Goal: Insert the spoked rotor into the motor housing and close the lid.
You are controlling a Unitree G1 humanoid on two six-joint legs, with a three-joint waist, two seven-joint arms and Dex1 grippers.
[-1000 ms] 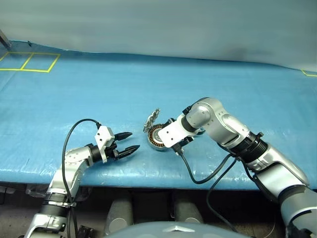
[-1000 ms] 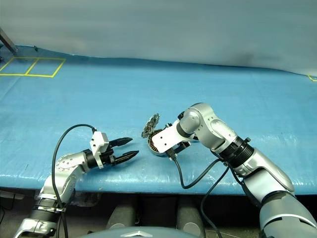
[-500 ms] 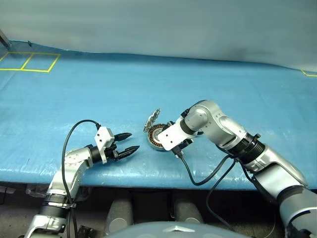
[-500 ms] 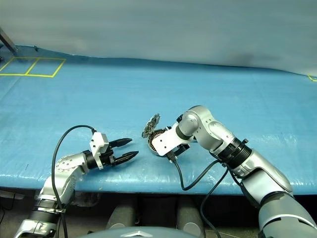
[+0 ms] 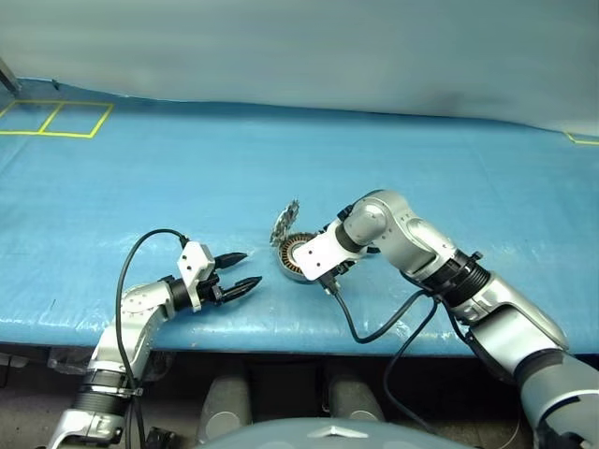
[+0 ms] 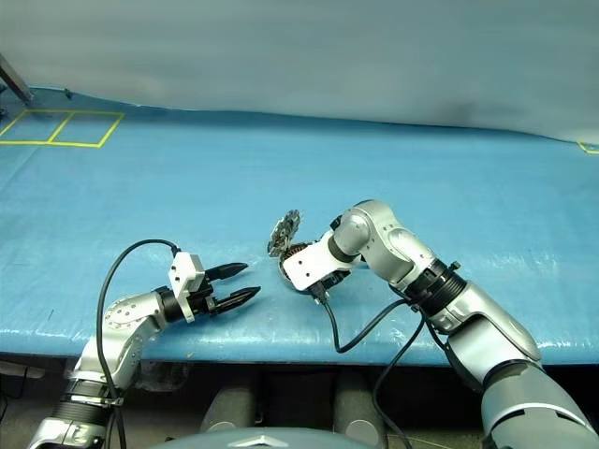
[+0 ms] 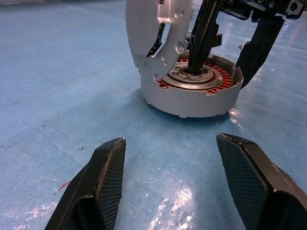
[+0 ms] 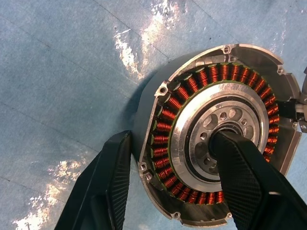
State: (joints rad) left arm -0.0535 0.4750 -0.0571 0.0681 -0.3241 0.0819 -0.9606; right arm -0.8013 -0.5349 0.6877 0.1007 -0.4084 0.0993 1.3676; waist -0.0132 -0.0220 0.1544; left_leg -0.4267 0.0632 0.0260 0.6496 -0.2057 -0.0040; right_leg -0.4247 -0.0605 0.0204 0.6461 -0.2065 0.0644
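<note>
Here, in the left eye view, a desk (image 5: 140,187) covered in blue crinkled sheeting fills the middle band, with yellow tape squares (image 5: 56,117) at the upper left. Near the centre sits the motor housing (image 5: 297,259), a shallow round silver metal cup with a copper-coloured winding ring. Its lid (image 5: 284,223), a round grey metal disc, stands up on edge at the housing's upper-left rim. The right gripper (image 5: 309,254), on a silver arm entering from the lower right, points down over the housing. The left gripper (image 5: 245,268) lies at the lower left of centre, near the housing but apart from it, its jaws spread wide and holding nothing.

In the left wrist view, two black textured fingers (image 7: 108,184) rise well apart from the bottom edge. The housing (image 7: 192,98) rests on the blue sheet at upper centre, the lid (image 7: 156,33) upright at its left. One black finger (image 7: 204,33) of the right gripper comes down onto the central bearing; the other (image 7: 256,48) stands outside the housing's right wall.

In the right wrist view, the housing (image 8: 268,62) shows from above at the right. One finger (image 8: 240,167) covers the hub, the other (image 8: 108,184) is outside the rim, so the jaws straddle the wall partway open. The spoked rotor cannot be made out.
</note>
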